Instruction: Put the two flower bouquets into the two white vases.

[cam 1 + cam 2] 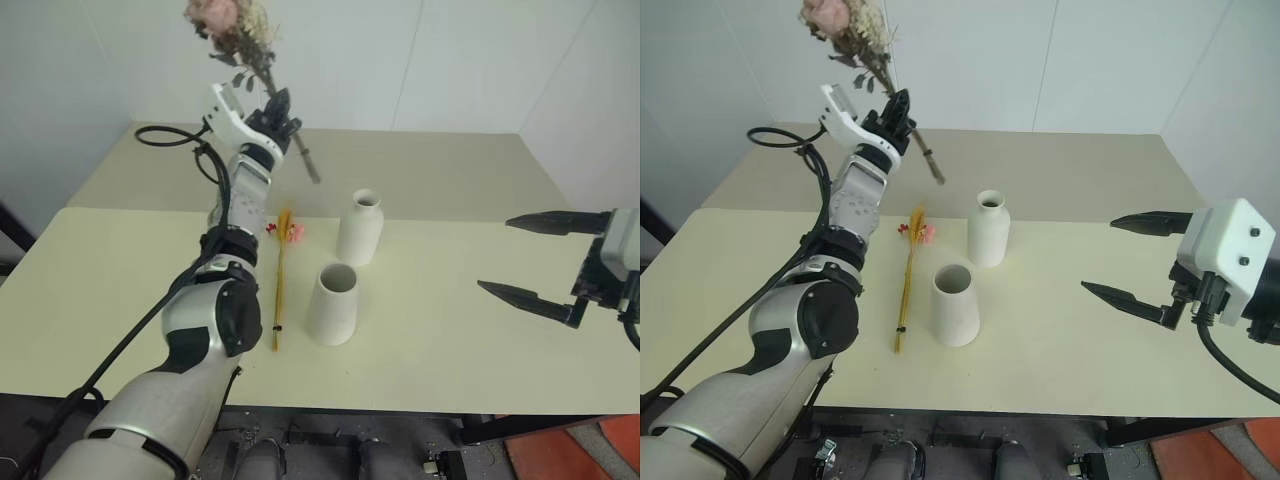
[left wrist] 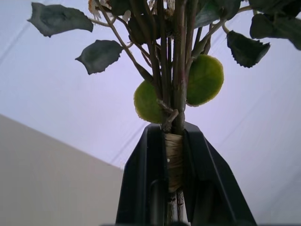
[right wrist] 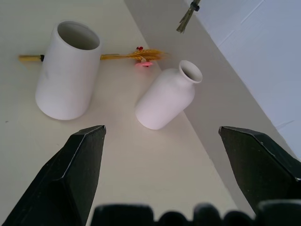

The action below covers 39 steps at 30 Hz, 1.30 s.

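Note:
My left gripper (image 1: pixel 280 110) is raised above the far side of the table, shut on the wrapped stems of the rose bouquet (image 1: pixel 235 25). The pink blooms point up and away, and the stem ends (image 1: pixel 310 170) hang down toward the table. In the left wrist view both fingers (image 2: pixel 146 179) clamp the stem bundle (image 2: pixel 175 155). The slim orange-yellow bouquet (image 1: pixel 280 285) lies flat on the table, left of the vases. The bottle-shaped vase (image 1: pixel 360 228) stands upright behind the cone vase (image 1: pixel 333 303). Off to the right, my right gripper (image 1: pixel 494 255) hangs open and empty.
The cream table (image 1: pixel 450 330) has a seam where a second table (image 1: pixel 440 165) joins it at the back. A black cable (image 1: pixel 165 135) loops near the far left corner. White walls close the scene behind.

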### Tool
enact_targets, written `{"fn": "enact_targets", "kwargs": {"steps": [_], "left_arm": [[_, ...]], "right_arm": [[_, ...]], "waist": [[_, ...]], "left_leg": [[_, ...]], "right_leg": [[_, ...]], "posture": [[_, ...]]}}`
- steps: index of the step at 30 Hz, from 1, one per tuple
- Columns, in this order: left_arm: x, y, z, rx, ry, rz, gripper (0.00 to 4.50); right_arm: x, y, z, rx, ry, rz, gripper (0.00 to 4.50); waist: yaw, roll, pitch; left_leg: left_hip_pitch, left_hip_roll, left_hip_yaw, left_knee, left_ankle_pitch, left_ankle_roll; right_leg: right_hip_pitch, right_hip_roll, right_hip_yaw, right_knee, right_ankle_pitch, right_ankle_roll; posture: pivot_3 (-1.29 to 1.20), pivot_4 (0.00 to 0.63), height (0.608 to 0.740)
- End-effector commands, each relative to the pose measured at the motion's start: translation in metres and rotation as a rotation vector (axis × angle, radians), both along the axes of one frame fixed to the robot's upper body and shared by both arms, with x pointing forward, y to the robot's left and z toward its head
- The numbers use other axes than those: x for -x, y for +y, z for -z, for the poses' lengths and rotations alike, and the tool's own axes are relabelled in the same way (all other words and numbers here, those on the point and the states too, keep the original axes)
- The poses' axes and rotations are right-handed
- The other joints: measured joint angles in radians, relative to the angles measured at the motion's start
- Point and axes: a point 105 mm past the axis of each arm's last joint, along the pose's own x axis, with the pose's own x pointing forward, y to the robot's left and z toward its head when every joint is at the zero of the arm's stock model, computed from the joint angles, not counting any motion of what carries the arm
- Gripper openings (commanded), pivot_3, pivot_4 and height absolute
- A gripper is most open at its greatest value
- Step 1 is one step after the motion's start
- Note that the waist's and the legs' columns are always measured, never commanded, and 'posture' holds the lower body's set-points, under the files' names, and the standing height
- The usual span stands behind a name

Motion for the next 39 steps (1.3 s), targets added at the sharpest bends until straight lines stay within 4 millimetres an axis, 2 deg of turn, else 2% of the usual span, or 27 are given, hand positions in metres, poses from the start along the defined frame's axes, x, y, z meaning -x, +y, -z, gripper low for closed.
{"fn": "enact_targets", "kwargs": {"steps": [1, 4, 7, 9, 12, 31, 39], "left_arm": [[0.011, -0.010, -0.031, 0.025, -0.131, 0.040, 0.13], [0.013, -0.020, -0.034, 0.043, -0.141, 0.081, 0.13], [0.019, -0.032, -0.035, -0.019, -0.196, 0.109, 0.13], [0.024, -0.043, -0.032, -0.105, -0.247, 0.095, 0.13], [0.027, -0.052, -0.024, -0.113, -0.262, 0.125, 0.13], [0.022, -0.067, 0.019, -0.203, -0.192, 0.117, 0.13], [0.027, -0.082, 0.029, -0.331, -0.224, 0.103, 0.13]], "right_arm": [[0.010, -0.002, -0.010, 0.004, -0.063, 0.039, 4.50], [0.015, -0.004, -0.008, 0.000, -0.065, 0.066, 4.50], [0.018, -0.004, -0.007, -0.006, -0.071, 0.082, 4.50], [0.019, -0.004, -0.007, -0.010, -0.076, 0.088, 4.50], [0.019, -0.005, -0.007, -0.009, -0.078, 0.099, 4.50], [0.021, -0.008, -0.013, -0.009, -0.105, 0.134, 4.50], [0.024, -0.008, -0.017, -0.010, -0.112, 0.137, 4.50]], "waist": [[-0.001, 0.000, 0.000], [-0.009, 0.000, 0.000], [-0.012, 0.000, 0.000], [-0.012, 0.000, 0.000], [-0.012, 0.000, 0.000], [-0.013, 0.000, 0.000], [-0.011, 0.000, 0.000]], "left_leg": [[0.000, 0.000, 0.000, 0.000, 0.000, 0.000], [0.002, 0.000, 0.000, 0.000, 0.000, 0.000], [0.003, 0.000, 0.000, 0.000, 0.000, 0.000], [0.003, 0.000, 0.000, 0.000, 0.000, 0.000], [0.003, 0.000, 0.000, 0.000, 0.000, 0.000], [0.004, 0.000, 0.000, 0.000, 0.000, 0.000], [0.003, 0.000, 0.000, 0.000, 0.000, 0.000]], "right_leg": [[0.000, 0.000, 0.000, 0.000, 0.000, 0.000], [0.001, 0.000, 0.000, 0.000, 0.000, 0.000], [0.002, 0.000, 0.000, 0.001, 0.000, 0.001], [0.002, 0.000, 0.000, 0.001, 0.000, 0.001], [0.002, 0.000, 0.000, 0.000, 0.000, 0.001], [0.003, 0.000, 0.001, 0.001, 0.000, 0.001], [0.003, 0.000, 0.001, 0.000, 0.000, 0.001]], "posture": [[0.00, 0.150, 0.740], [0.00, 0.150, 0.740], [0.00, 0.150, 0.740], [0.00, 0.150, 0.740], [0.00, 0.150, 0.740], [0.00, 0.150, 0.740], [0.00, 0.150, 0.740]]}}
